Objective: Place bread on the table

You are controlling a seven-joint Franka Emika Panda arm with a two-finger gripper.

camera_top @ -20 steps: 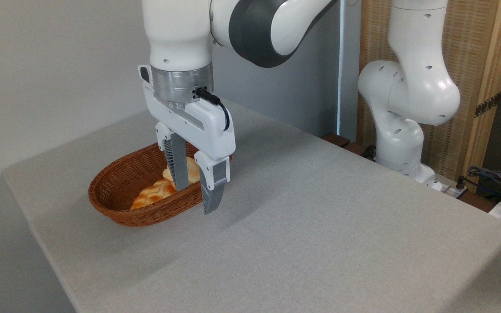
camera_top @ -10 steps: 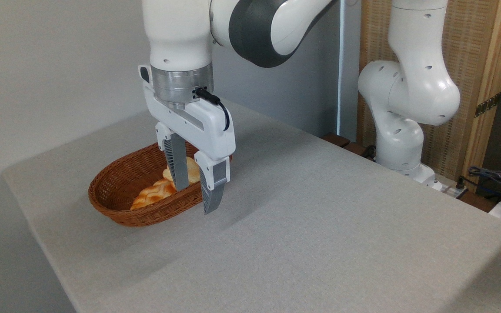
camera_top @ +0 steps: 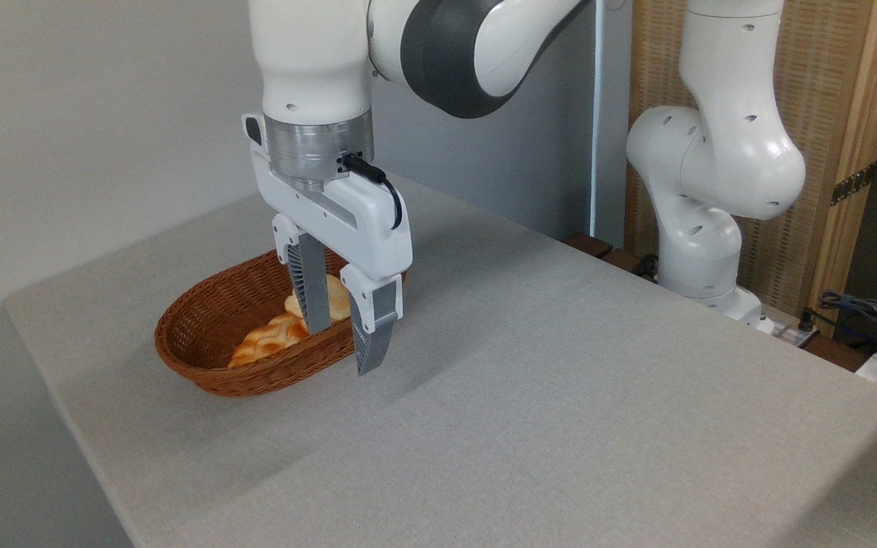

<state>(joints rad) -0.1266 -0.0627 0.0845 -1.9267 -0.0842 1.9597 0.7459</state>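
The bread [camera_top: 338, 300], a small pale-topped golden bun, lies at the right end of a brown wicker basket [camera_top: 180, 323] and is partly hidden behind my fingers. My gripper [camera_top: 341, 352] hangs open over that end of the basket, pointing down with nothing between its fingers. One finger [camera_top: 310, 297] stands in front of the bun; the other reaches past the basket's near rim. The grey speckled table [camera_top: 560, 380] spreads out to the right and front.
A longer braided golden loaf [camera_top: 267, 341] lies in the basket to the left of the bun. The arm's white base [camera_top: 701, 251] stands at the table's far right edge, with cables [camera_top: 865, 312] beyond it.
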